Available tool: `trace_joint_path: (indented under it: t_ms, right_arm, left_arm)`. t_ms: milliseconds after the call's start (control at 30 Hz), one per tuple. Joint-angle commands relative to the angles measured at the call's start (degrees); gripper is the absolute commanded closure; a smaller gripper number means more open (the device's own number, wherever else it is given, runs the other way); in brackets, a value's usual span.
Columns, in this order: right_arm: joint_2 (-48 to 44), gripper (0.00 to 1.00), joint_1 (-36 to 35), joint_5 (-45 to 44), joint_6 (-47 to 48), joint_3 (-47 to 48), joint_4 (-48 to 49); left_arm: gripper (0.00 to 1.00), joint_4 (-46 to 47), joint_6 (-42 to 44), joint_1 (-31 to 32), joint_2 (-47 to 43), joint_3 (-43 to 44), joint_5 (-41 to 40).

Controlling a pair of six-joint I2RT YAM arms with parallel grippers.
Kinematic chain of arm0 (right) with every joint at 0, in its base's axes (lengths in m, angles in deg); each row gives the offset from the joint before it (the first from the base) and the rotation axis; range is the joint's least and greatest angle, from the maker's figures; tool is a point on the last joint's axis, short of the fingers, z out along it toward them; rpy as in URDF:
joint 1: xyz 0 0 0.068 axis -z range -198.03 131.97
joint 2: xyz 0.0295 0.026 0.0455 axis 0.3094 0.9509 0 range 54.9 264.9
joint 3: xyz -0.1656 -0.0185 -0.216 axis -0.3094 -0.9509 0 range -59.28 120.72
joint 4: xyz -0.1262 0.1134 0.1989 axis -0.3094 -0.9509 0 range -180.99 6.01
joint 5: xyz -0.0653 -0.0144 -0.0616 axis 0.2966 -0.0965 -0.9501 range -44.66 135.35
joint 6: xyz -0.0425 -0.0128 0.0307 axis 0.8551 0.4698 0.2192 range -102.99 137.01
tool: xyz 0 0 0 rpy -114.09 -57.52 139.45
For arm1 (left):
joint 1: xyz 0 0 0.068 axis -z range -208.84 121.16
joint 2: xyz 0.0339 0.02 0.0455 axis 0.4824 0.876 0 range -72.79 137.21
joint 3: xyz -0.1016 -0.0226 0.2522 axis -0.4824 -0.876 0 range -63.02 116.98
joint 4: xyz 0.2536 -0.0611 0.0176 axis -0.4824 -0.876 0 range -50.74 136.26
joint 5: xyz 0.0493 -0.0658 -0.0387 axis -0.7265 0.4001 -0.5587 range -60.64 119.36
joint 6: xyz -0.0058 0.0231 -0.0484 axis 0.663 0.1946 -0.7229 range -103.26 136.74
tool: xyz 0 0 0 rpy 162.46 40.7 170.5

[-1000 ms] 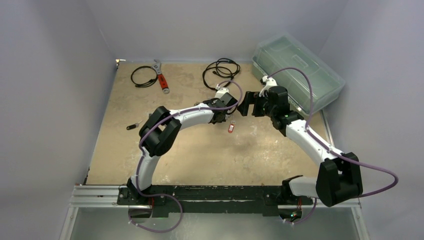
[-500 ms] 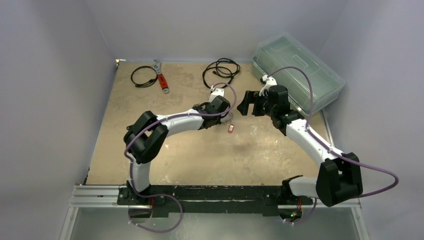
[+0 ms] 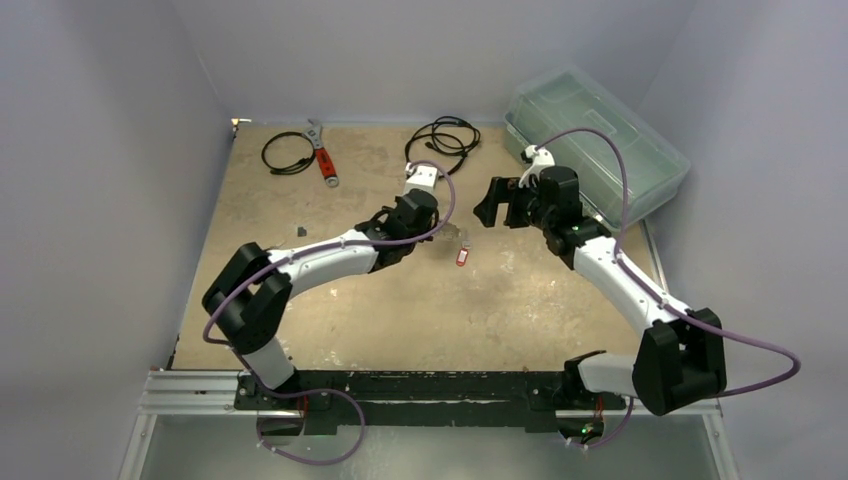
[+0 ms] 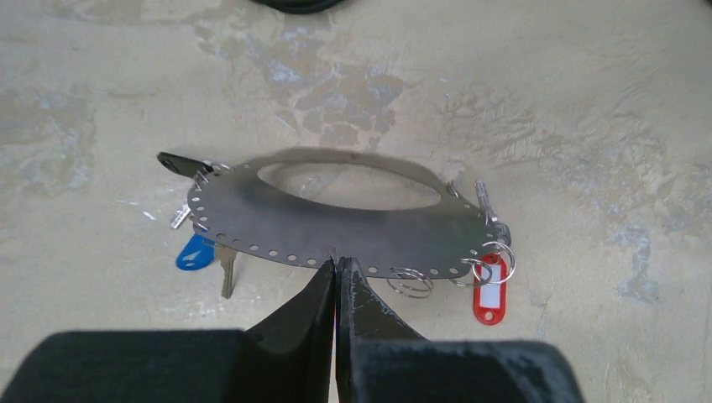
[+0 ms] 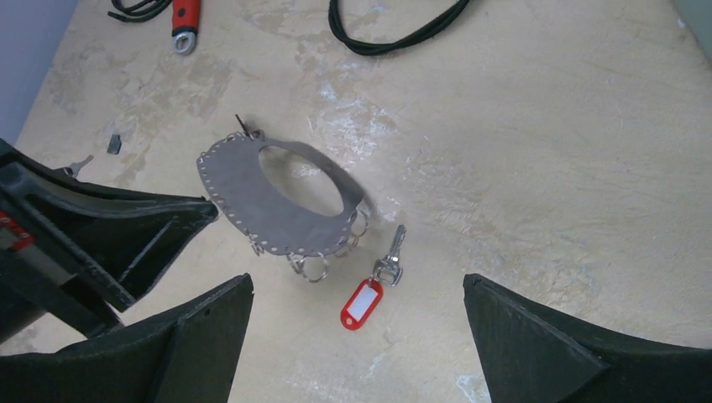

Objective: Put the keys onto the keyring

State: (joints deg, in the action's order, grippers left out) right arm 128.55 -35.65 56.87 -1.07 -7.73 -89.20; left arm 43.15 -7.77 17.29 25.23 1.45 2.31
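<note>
- Left wrist view shows the keyring (image 4: 336,227) as a flat grey metal plate with a big oval hole in the middle and a row of small holes round its rim. It sits over the middle of the table (image 3: 400,310).
- The left gripper (image 4: 336,267) has its fingers pressed fully together, nipping the near rim of that plate at about its midpoint. The plate spreads away straight ahead of the fingertips and throws a shadow on the surface beneath.
- A few keys hang or lie round the plate's rim. A blue-headed key (image 4: 195,252) is at its left near edge and a dark-headed key (image 4: 180,162) at its far left corner. A key with a red tag (image 4: 489,290) is at its right end, among several loose split rings (image 4: 411,281).
- From the right wrist the red tag lies flat on the table just beside the plate's rings. Whether it is hooked on I cannot tell.
- The right gripper (image 5: 357,281) is spread as wide as it goes and grips nothing. It hangs above and to the right of the plate, well apart from it, with the red tag showing between its two fingers.
- Farther back lie a red-handled wrench (image 3: 322,155), two black coiled cables (image 3: 440,140) and, at the far right corner, a clear plastic box (image 3: 600,140).
</note>
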Motion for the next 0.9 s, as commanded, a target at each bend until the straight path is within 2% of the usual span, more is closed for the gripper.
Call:
trace_joint_path:
  t_ms: [0, 467, 600, 867]
  right_arm:
    - [-3.47, 0.01, -0.04, -0.52, 2.42, 3.41, 1.11]
    - [-5.93, 0.01, -0.03, 6.32, 3.66, 3.16, 6.61]
    - [-6.76, 0.01, -0.04, 12.61, 3.46, 2.20, 10.65]
    - [-10.12, 0.02, -0.04, 29.56, -1.36, -3.37, 28.52]
  left_arm:
    - [1.00, 7.83, 4.08, -0.80, -7.21, -3.22, -1.23]
    - [1.00, 7.18, 8.11, -2.05, -19.58, -5.83, 4.77]
    - [1.00, 7.94, 9.06, -2.11, -22.98, -7.54, 8.59]
    - [1.00, 9.20, 10.08, -2.72, -27.60, -6.11, 21.72]
